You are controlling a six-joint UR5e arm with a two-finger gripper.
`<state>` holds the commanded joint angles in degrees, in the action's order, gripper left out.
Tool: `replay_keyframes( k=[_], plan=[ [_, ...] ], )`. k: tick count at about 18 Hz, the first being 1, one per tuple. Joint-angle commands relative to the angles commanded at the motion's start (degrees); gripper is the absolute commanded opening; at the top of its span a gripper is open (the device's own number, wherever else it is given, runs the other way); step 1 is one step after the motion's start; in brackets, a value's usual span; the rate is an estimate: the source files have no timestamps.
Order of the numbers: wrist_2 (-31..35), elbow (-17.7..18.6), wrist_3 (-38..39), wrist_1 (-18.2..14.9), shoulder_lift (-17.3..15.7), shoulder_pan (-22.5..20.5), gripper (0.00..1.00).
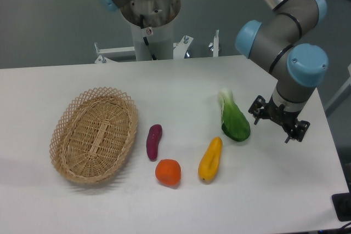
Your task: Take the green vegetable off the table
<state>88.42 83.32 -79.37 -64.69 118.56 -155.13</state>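
A single fixed camera is looking down at a steep angle from in front of the table [66, 212], facing the arm's mounting column [149, 23] at the upper centre of the frame. It is sitting at middle range, taking in nearly the whole white tabletop, with the near edge running out of the bottom of the frame and the right edge slanting down the right side. The arm's upper links are being cut off by the top of the frame. No second view is sharing the scene.
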Motion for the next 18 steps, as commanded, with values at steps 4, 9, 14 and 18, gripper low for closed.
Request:
replay_keyframes(
  k=[4,9,14,18],
  plan=[
    [0.1,0.0,0.0,-0.1,0.0,0.1,1.0],
    [0.1,0.1,0.3,-0.4,0.0,0.0,1.0],
    [0.4,2.3,1.1,-0.5,-1.1,-0.1,1.0],
    [0.2,7.2,1.6,-0.4,-4.6,-1.1,1.0]
  ],
)
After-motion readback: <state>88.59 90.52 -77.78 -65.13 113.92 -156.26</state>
